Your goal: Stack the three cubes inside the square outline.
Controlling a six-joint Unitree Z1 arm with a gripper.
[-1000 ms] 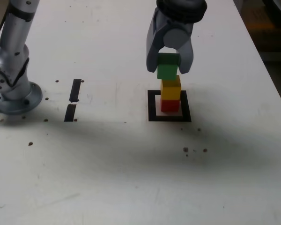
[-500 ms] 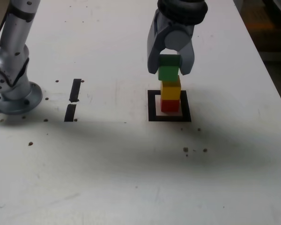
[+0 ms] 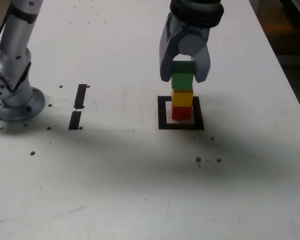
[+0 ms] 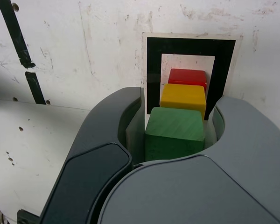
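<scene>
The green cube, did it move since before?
Yes. The green cube, held in the hand, shifted toward the exterior view's right and lower, lining up over the yellow cube inside the square outline.

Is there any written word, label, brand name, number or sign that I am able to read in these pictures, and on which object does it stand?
None: no readable text in either view.
The red, yellow and green cubes have plain faces.
The thick black square tape outline, the two short black tape strips and the white table carry only marks and specks, no letters.
The grey tool shows no brand.
</scene>
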